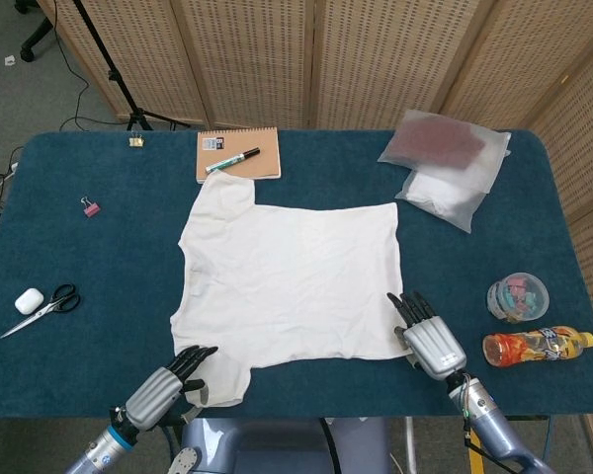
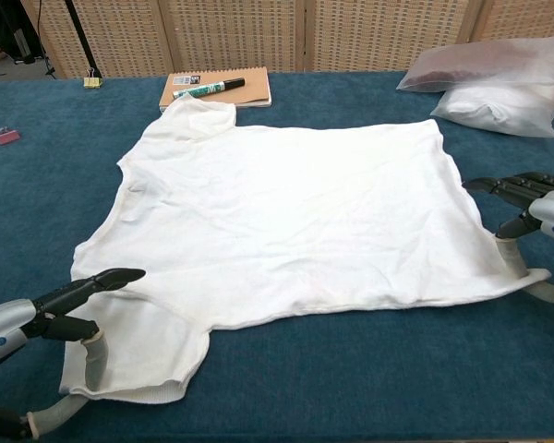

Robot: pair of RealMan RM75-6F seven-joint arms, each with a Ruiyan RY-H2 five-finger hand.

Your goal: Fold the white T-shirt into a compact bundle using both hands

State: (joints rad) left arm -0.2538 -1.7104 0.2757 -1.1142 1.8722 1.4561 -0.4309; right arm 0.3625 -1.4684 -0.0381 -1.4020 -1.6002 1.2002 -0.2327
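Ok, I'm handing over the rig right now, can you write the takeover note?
Left hand: fingers apart, over the near sleeve, its edge between finger and thumb.
Right hand: fingers apart, at the near right corner of the hem; thumb against the cloth, grip unclear.
White T-shirt: spread flat mid-table, far sleeve touching the notebook.
Done: no fold made.
Left: all folds into a bundle.

Even, bright overhead light, both views sharp, only faint soft shadows edging the white T-shirt [image 1: 292,281], no glare.
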